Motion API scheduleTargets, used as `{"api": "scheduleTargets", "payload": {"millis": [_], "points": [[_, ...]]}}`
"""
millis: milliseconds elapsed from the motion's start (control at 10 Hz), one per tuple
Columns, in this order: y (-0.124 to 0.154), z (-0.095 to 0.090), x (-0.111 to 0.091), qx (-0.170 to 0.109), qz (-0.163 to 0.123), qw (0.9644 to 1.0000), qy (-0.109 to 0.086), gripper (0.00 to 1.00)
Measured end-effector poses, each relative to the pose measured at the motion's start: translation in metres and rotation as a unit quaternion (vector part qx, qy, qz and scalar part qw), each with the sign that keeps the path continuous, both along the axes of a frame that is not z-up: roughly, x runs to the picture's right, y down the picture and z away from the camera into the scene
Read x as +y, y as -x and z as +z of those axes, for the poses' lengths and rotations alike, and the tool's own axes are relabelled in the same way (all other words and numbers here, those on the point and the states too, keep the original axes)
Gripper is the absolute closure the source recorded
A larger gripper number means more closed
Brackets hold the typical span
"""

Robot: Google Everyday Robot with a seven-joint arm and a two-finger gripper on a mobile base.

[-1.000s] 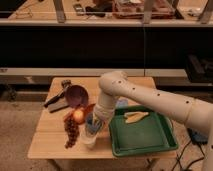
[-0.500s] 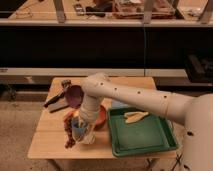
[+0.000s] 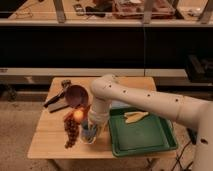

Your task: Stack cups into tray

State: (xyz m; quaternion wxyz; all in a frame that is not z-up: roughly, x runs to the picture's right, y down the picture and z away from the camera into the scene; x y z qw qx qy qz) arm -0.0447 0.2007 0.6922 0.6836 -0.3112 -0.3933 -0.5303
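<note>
The green tray [image 3: 150, 140] lies on the right half of the wooden table. The blue cup [image 3: 88, 131] stands near the table's front, left of the tray, and seems to sit inside the white cup [image 3: 90, 139]. My gripper [image 3: 94, 127] hangs from the white arm right at these cups, against the blue cup's right side, and partly hides them. Whether it holds a cup does not show.
A dark purple bowl [image 3: 76, 95] stands behind the cups, with an orange bowl [image 3: 85, 109] mostly hidden by the arm. An orange fruit [image 3: 78, 115] and a bunch of grapes [image 3: 71, 132] lie left of the cups. Black tongs [image 3: 55, 98] lie at the back left. A yellow piece [image 3: 135, 117] lies in the tray.
The arm has shifted only a little and the gripper is still at the cups. The blue cup has shifted a little; the tray has stayed in place.
</note>
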Motion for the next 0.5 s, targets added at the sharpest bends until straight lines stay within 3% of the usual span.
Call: {"api": "scheduleTargets", "payload": {"millis": [200,500], "points": [[-0.005,-0.002,-0.004,0.009,-0.008,0.9999,-0.009,1.0],[0.012,-0.004,-0.012,-0.008,-0.002,0.9994,-0.032,1.0]]}}
